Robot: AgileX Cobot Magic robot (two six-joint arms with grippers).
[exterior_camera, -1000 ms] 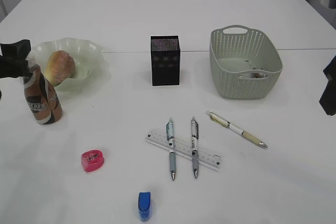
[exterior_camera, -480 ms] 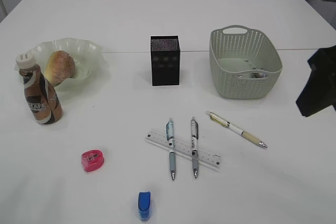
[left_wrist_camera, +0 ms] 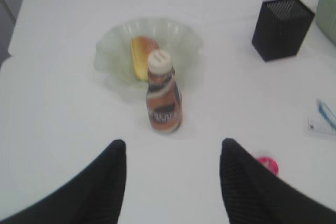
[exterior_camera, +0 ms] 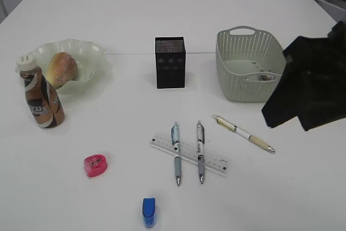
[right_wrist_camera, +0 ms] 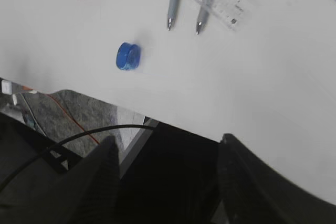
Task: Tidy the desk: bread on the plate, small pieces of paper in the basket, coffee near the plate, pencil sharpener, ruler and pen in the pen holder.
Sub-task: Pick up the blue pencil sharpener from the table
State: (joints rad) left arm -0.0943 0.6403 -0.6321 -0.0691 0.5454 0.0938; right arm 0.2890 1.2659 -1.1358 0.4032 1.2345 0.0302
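Note:
The bread (exterior_camera: pixel 62 68) lies on the clear wavy plate (exterior_camera: pixel 89 52). The coffee bottle (exterior_camera: pixel 40 98) stands upright just in front of the plate. The black pen holder (exterior_camera: pixel 170 62) stands mid-table. Two grey pens (exterior_camera: pixel 176 154) (exterior_camera: pixel 200 151) lie across the clear ruler (exterior_camera: pixel 213 162); a cream pen (exterior_camera: pixel 244 133) lies to their right. A pink sharpener (exterior_camera: pixel 95 165) and a blue sharpener (exterior_camera: pixel 148 211) lie near the front. A paper piece (exterior_camera: pixel 265 77) is in the basket (exterior_camera: pixel 238 74). My left gripper (left_wrist_camera: pixel 172 153) is open and empty, pulled back from the bottle (left_wrist_camera: pixel 164 100). My right gripper (right_wrist_camera: pixel 168 150) is open and empty, hanging in the air by the basket's right end (exterior_camera: pixel 294 96).
The left wrist view also shows the bread (left_wrist_camera: pixel 140 59), the plate (left_wrist_camera: pixel 113 56), the pen holder (left_wrist_camera: pixel 283 27) and the pink sharpener (left_wrist_camera: pixel 268 163). The right wrist view shows the blue sharpener (right_wrist_camera: pixel 127 56), the pen tips (right_wrist_camera: pixel 173 9) and the table's front edge.
My left gripper let go of the coffee bottle and drew back out of the exterior view. My right arm swung in from the right edge toward the basket.

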